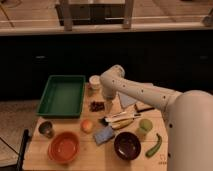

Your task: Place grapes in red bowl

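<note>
Dark-purple grapes [97, 106] lie on surface [95, 159] beside green tray [62, 97], untouched. My gripper [107, 96] hangs just beside, spread, empty. Reach step. Next: drop over cluster, pinch gently, carry to red bowl [64, 148].

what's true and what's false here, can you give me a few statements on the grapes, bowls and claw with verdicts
1. The grapes lie in the red bowl. False: they lie on the table, beyond it.
2. The claw hangs open just above the grapes. True.
3. The red bowl is empty. True.
4. The orange fruit sits in the green tray. False: it sits on the table, near the grapes.
</note>
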Robot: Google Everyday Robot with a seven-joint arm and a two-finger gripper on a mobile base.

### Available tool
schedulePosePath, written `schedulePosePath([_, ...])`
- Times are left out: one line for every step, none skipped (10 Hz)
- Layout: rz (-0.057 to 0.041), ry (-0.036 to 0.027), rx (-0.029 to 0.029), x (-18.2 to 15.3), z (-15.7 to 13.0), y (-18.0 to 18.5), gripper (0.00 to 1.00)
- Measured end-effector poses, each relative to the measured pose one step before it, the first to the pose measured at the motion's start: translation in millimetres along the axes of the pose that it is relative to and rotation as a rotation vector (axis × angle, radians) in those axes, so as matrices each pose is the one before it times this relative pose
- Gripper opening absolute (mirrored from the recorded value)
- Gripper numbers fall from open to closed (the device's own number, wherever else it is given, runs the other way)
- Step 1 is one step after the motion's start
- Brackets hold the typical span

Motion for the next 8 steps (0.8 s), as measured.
schedulePosePath([0.00231,-0.0027,-0.00365,-0.1,2.75,0.05,0.8])
schedulePosePath([0.00343,-0.00383,-0.00208,-0.24,1.66,-1.37,0.8])
schedulePosePath([0.00495,-0.00418,-0.00447,-0.01,2.92,-1.01,0.8])
schedulePosePath([0.00414,-0.00296,-0.00375,0.27,1.95,0.08,0.8])
schedulePosePath([0.00478,-0.00182,-0.00447,1.79,3.03,0.52,0.8])
schedulePosePath([0.00262,-0.0027,-0.00287,1.02,2.35,0.17,0.8])
schedulePosePath([0.00128,-0.00327,-0.00301,0.29,2.08,0.19,0.8])
schedulePosePath([0.0011,-0.002,-0.00279,0.63,1.72,0.03,0.8])
